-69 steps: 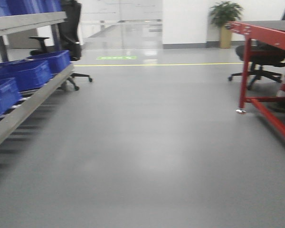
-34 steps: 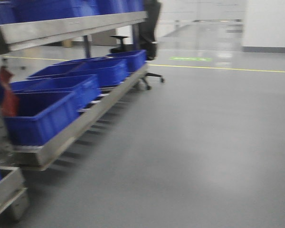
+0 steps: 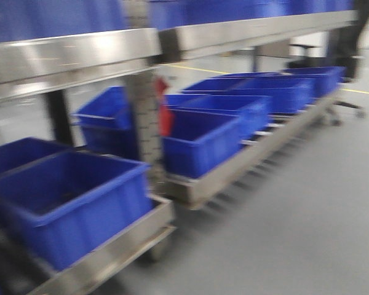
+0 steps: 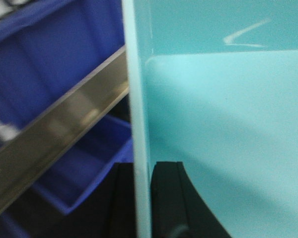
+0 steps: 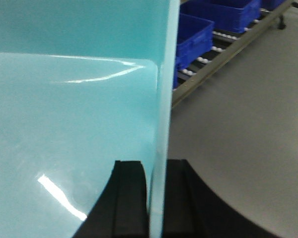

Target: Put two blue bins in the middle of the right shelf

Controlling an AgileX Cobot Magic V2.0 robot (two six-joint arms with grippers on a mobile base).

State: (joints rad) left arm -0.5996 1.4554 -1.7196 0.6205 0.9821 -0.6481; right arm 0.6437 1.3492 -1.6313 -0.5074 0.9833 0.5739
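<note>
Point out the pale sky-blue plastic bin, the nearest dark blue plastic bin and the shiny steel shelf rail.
pale sky-blue plastic bin [image 4: 228,129]: left wrist view, on its smooth wall.
nearest dark blue plastic bin [image 3: 92,215]: front view, on its front wall.
shiny steel shelf rail [image 3: 74,58]: front view, on its front face.

Left gripper [image 4: 143,172]: two matte black fingers [image 4: 171,198], flat squared tips, outer edges flaring wider toward base in smooth curve. Dim round mark low on one finger, too blurred to identify. Right gripper [image 5: 156,167]: same matte black, blocky fingers [image 5: 130,198], faint vertical groove, outer sides curving outward.
</note>
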